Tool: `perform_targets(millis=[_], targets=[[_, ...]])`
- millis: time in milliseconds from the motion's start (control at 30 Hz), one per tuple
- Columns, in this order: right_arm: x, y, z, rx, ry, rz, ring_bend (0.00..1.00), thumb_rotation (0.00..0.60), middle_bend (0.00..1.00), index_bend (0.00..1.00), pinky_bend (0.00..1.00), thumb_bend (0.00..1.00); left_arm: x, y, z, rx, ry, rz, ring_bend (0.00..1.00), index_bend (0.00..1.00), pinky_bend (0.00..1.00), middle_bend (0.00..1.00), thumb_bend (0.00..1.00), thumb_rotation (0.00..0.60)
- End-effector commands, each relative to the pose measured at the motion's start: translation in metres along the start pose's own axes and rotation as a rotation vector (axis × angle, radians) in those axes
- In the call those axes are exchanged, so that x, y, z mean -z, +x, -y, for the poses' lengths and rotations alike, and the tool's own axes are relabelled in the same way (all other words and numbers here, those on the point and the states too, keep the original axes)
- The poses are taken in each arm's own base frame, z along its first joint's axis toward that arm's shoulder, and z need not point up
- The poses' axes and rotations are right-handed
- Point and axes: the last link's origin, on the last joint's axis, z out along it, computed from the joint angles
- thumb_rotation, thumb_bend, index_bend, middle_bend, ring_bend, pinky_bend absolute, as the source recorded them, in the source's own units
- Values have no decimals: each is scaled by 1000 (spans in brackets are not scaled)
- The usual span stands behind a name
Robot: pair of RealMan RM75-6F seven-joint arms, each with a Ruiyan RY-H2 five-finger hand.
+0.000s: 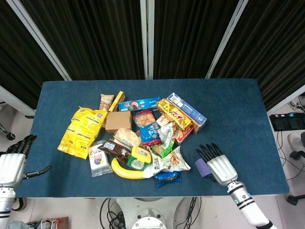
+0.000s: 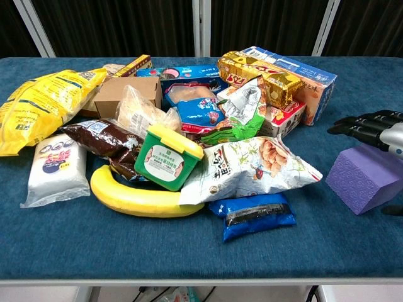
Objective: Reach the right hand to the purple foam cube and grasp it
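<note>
Lab: black curtains, blue-covered test table.

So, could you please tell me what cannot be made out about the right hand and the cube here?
- Head view: the right hand covers most of the purple foam cube, so any contact is hidden.
- Chest view: the picture's right edge cuts off the hand; only dark fingers, part of the pale hand and a thumb tip show.
- Left hand: cropped by the head view's left edge.

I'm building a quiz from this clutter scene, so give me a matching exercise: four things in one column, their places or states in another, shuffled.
Things:
1. purple foam cube
2. banana
3. yellow bag
4. left hand

Places or states:
A. off the table's edge, fingers apart
B. far left of the pile
C. under the right hand
D. front of the pile, below the green tub

Pairs: 1-C, 2-D, 3-B, 4-A
</note>
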Motion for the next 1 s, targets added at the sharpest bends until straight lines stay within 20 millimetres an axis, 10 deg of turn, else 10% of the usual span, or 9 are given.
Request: perform_targets(millis=[33, 367, 700, 1000], targets=[[-3, -3, 1, 2, 5, -9, 96, 600, 174, 56, 0, 15, 2, -1, 2, 3, 4, -2, 158, 95, 263, 88, 34, 284], [-2, -5, 1, -5, 8, -45, 431, 600, 522, 540, 343, 163, 4, 0, 6, 2, 10, 0, 158, 95, 263, 88, 34, 288], [-3, 69, 3, -70, 60, -335, 478, 600, 564, 618, 403, 183, 6, 2, 5, -3, 7, -5, 158, 95, 263, 88, 33, 284], [-40, 119, 44, -82, 131, -426, 478, 600, 564, 627, 407, 184, 5, 0, -1, -2, 2, 1, 158, 95, 263, 88, 34, 285]])
